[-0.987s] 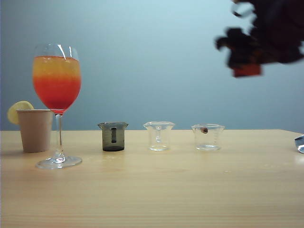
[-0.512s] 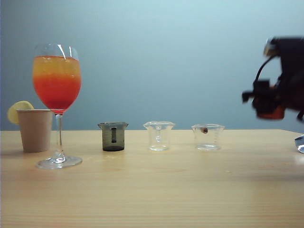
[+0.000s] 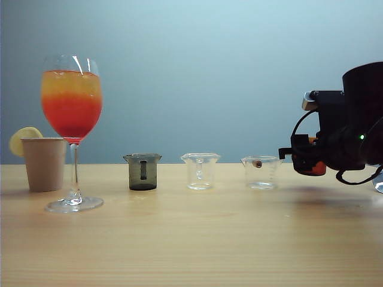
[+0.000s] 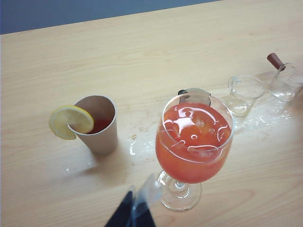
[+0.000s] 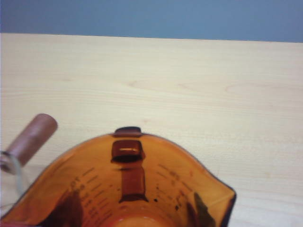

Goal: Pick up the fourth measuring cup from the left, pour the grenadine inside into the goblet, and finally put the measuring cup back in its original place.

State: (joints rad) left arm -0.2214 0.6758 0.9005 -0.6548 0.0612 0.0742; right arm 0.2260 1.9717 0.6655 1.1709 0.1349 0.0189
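The red-orange fourth measuring cup (image 5: pixel 128 189) sits clamped in the right gripper (image 3: pixel 311 162), just above the pale wooden table (image 3: pixel 191 239), beside the clear cup (image 3: pixel 261 172) at the row's right end. A grey-blue wall (image 3: pixel 209 60) rises behind. The goblet (image 3: pixel 72 128), layered yellow over red, stands far left. The left gripper (image 4: pixel 135 213) hangs high above the table; whether it is parted or closed cannot be made out.

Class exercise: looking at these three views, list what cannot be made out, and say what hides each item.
- Right gripper jaws: exterior view, hidden by its dark body.
- Red-orange measuring cup base: right wrist view, cut off by the edge.
- Left gripper: left wrist view, mostly cut off.
- Smoky cup: left wrist view, behind the goblet.
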